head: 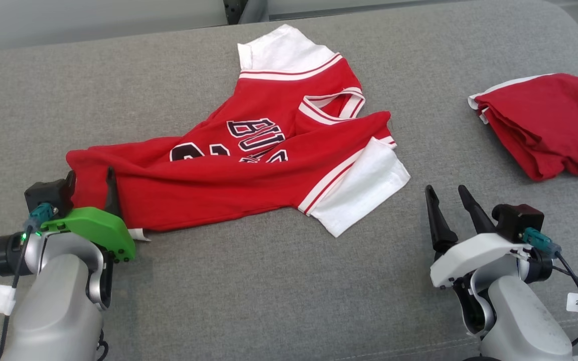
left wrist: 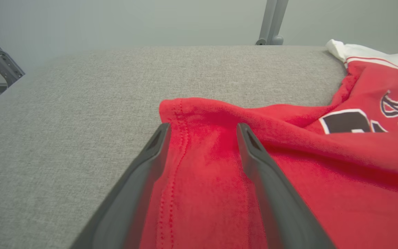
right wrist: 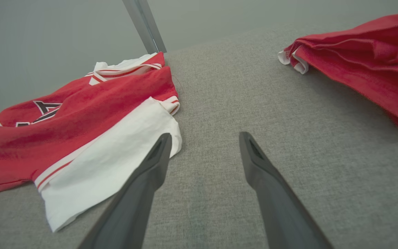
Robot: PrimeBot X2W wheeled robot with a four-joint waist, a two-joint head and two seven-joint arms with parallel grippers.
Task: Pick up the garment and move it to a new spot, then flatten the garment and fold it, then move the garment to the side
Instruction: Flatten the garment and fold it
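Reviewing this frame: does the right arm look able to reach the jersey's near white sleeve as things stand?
Probably yes. The right gripper stands open close to the white sleeve, with only bare grey cushion between them; the folded red garment lies off to its other side.

Green-shelled left end effector (head: 91, 175), silver forearm (head: 53, 306)

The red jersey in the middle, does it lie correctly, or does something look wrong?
It lies askew and rumpled: the jersey is not flat, a red fold runs across its front and hides part of the black lettering, and the hem end bunches between the fingers of the open left gripper.
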